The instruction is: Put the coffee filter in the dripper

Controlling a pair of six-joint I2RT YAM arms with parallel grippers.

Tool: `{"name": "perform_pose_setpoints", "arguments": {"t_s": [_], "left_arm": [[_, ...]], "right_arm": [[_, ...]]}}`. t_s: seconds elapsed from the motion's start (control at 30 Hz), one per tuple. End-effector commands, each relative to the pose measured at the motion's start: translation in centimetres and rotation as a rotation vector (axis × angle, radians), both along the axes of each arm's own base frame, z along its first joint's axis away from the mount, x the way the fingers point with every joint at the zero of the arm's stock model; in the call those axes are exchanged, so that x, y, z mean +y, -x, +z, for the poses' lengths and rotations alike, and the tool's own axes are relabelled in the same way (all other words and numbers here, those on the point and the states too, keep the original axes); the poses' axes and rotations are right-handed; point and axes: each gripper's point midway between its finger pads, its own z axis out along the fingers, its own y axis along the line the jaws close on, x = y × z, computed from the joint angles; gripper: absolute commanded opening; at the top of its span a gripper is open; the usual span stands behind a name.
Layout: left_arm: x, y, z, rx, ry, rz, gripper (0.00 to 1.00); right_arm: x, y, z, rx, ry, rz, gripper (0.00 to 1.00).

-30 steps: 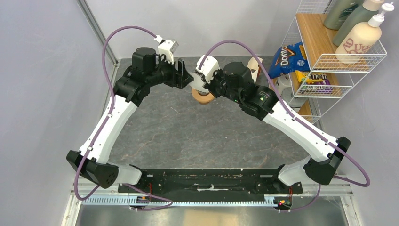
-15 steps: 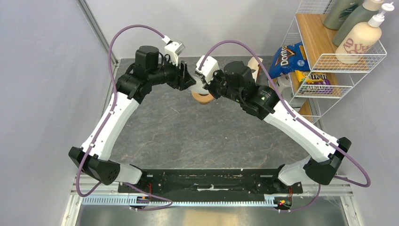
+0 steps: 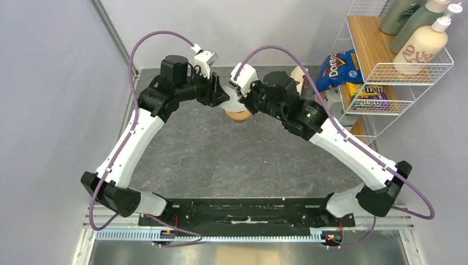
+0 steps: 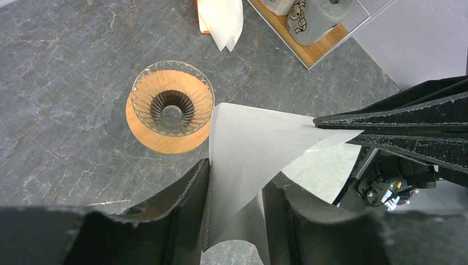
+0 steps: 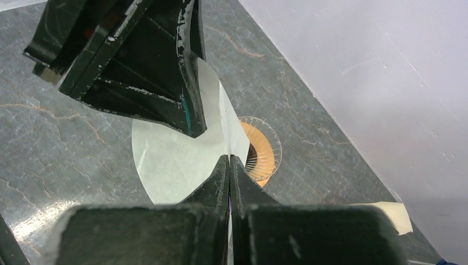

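Note:
The coffee filter [image 4: 248, 149] is a white paper fan held in the air between both grippers; it also shows in the right wrist view [image 5: 171, 165]. My right gripper [image 5: 229, 157] is shut on one edge of it, and its fingers [image 4: 386, 118] pinch the paper's corner in the left wrist view. My left gripper [image 4: 238, 171] is open, its jaws on either side of the filter, with the paper lying against the left finger. The dripper [image 4: 172, 105], clear glass on an orange-tan wooden ring, stands on the table just beyond and below the filter [image 3: 238, 115] [image 5: 262, 152].
Spare folded filters [image 4: 222, 22] lie beyond the dripper. A white wire rack [image 3: 386, 72] with a Doritos bag [image 3: 339, 66], sweets and bottles stands at the right back. A metal post and grey walls bound the left and back.
My left gripper has moved right, up to the right gripper, and now stands round the filter. The right gripper has kept hold of the filter over the dripper.

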Motion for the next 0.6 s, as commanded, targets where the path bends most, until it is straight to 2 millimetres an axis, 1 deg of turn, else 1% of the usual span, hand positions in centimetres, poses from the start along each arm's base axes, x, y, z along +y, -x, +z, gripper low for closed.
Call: {"name": "perform_pose_setpoints", "arguments": {"t_s": [0.0,0.07,0.2,0.23,0.27,0.3,0.37,0.43,0.5,0.57], "left_arm": [[-0.7,0.0,1.4,-0.026,0.050,0.011,0.41],[-0.8,0.0,1.7,-0.028,0.069,0.020,0.30],[-0.9,-0.3,2.0,0.007,0.116,0.084,0.03],[-0.9,-0.4,2.0,0.020,0.130,0.102,0.02],[-0.9,-0.6,2.0,0.034,0.148,0.127,0.02],[-0.8,-0.6,2.1,0.043,0.169,0.145,0.02],[-0.8,-0.7,2.3,0.057,0.199,0.172,0.02],[-0.8,-0.8,2.4,0.071,0.227,0.194,0.02],[-1.0,-0.7,2.7,0.073,0.258,0.193,0.02],[-1.2,-0.8,2.9,0.077,0.284,0.196,0.02]], "right_arm": [[0.1,-0.6,3.0,-0.050,-0.086,-0.035,0.00],[0.0,-0.9,3.0,-0.047,-0.091,-0.059,0.00],[-0.3,-1.6,2.9,-0.038,-0.111,-0.112,0.00],[-0.4,-1.8,3.0,-0.034,-0.118,-0.130,0.00],[-0.6,-2.1,2.8,-0.029,-0.120,-0.151,0.11],[-1.0,-2.4,2.7,-0.018,-0.129,-0.186,0.18],[-2.0,-2.9,2.5,0.027,-0.159,-0.232,0.29],[-3.0,-3.3,2.5,0.105,-0.231,-0.247,0.45],[-3.5,-3.1,2.3,0.176,-0.291,-0.230,0.54],[-3.8,-3.0,1.9,0.212,-0.304,-0.237,0.57]]}}
